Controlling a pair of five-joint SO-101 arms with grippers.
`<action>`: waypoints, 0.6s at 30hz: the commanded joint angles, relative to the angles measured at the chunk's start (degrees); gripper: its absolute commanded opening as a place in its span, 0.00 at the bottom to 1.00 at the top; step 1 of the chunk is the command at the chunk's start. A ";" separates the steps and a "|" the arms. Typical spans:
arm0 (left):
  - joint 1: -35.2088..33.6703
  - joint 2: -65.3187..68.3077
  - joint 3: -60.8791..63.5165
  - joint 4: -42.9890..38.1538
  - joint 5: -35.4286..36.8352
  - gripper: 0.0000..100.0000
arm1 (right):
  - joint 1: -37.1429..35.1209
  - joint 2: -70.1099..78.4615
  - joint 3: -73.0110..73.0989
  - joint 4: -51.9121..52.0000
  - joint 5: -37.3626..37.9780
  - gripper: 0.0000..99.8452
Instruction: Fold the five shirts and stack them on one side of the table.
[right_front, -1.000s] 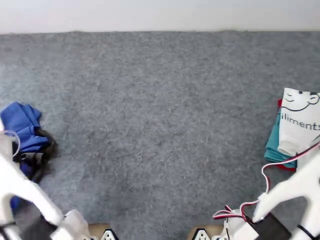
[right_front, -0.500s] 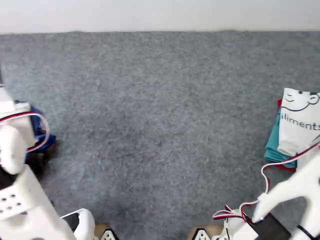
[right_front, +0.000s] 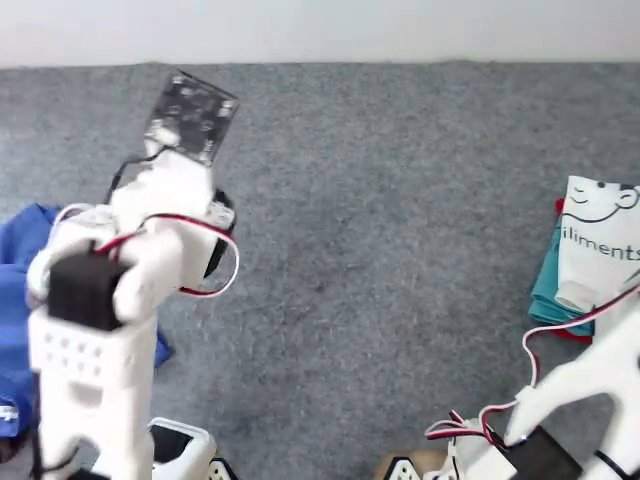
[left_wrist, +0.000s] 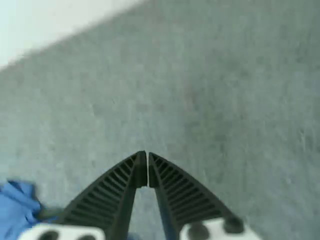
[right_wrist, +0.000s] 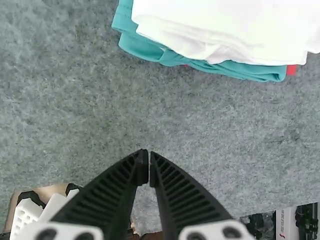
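Note:
My left arm (right_front: 150, 250) stands raised over the left side of the table. A blue shirt (right_front: 22, 260) lies spread beneath and behind it. My left gripper (left_wrist: 147, 170) is shut, its tips meeting over the grey carpet, and the blue shirt (left_wrist: 17, 212) lies beside its fingers. At the right edge lies a stack: a white printed shirt (right_front: 600, 245) on a teal shirt (right_front: 545, 290) on a red one. My right gripper (right_wrist: 148, 170) is shut with nothing in it, low over the carpet just short of the white shirt (right_wrist: 225, 25) and the teal shirt (right_wrist: 150, 47).
Grey carpet (right_front: 380, 200) covers the table, with a pale wall along the far edge. The right arm (right_front: 590, 380) and its red and white cables sit at the near right corner. The arm bases stand at the near edge.
My left arm has swung up and inward from the near left corner, and the blue shirt lies on the carpet at the left. The right arm and the stack have not moved.

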 joint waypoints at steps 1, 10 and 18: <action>-1.76 3.52 -0.84 4.48 0.26 0.01 | -0.48 -2.42 0.26 2.24 -0.26 0.01; -13.01 -5.10 18.07 4.48 -2.11 0.08 | -0.66 -2.42 5.71 2.24 -0.26 0.01; -24.79 -18.73 38.11 1.85 -12.31 0.11 | -0.75 -2.33 7.21 2.15 -0.26 0.01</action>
